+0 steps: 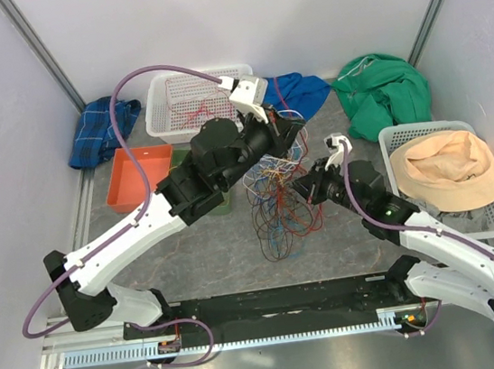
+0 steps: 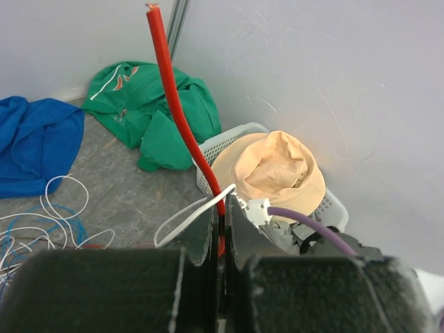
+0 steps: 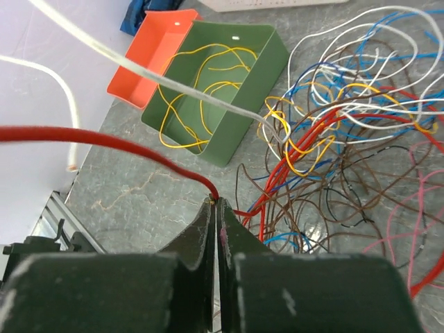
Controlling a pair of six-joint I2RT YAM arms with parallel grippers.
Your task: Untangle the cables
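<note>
Cables (image 1: 278, 200) lie in a loose tangle mid-table, between the two grippers. The left gripper (image 2: 220, 211), at the far side of the heap, is closed tight on a red wire (image 2: 177, 111) that rises from its tips. The right gripper (image 3: 216, 207), at the heap's right edge, is pinched closed on a red strand (image 3: 104, 135) running left. Yellow wires (image 3: 208, 87) lie in a green tray (image 3: 253, 97) left of the heap.

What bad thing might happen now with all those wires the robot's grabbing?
The right tool pinches a red wire right beside the tangle; pulling might drag the whole bundle or tighten knots. The left tool grips a red strand, and a white wire by those tips may snag and come along.
</note>
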